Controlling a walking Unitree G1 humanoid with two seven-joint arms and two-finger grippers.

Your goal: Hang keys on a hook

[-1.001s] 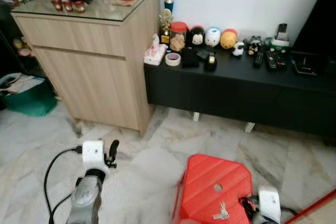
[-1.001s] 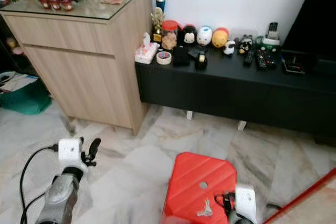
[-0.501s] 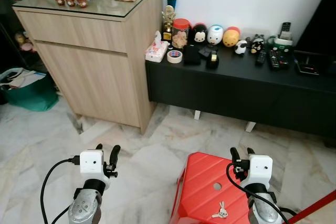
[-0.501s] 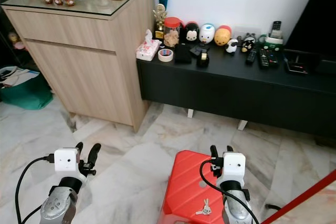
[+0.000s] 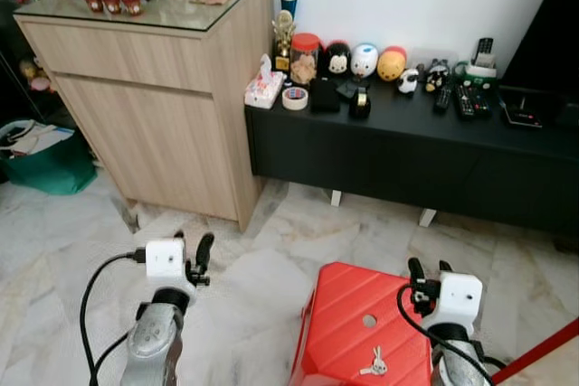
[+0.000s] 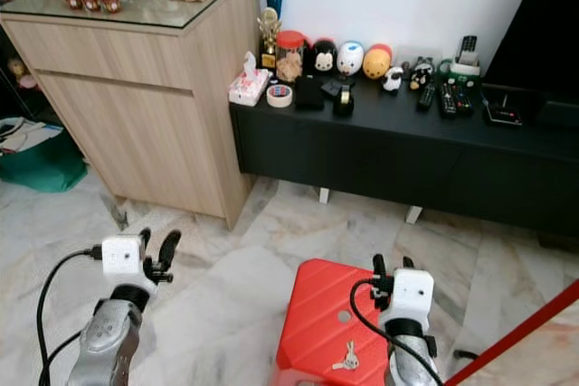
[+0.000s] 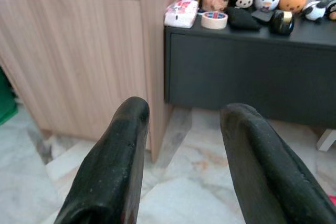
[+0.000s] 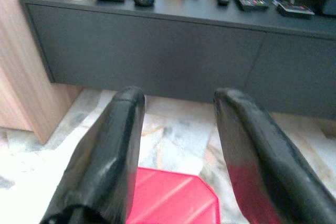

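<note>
R gripper (image 5: 428, 268) now raised lower right of frame, above red stool (image 5: 339, 318); 1 s back it sat low at frame bottom. Fingers spread, empty. L gripper (image 5: 192, 248) lower left, fingers apart, empty, same as before. Keys (image 5: 373, 368) lie on stool top, bottom centre, untouched. Pickup not begun. Stool: ribbed plastic, angular. Floor (image 5: 271, 250): glossy marble. Cabinet (image 5: 154, 88): pale wood grain. No hook seen.

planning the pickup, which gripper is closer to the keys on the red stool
Right. The right gripper hovers over the red stool, just beyond the keys. The left gripper is off over the floor, well clear.
</note>
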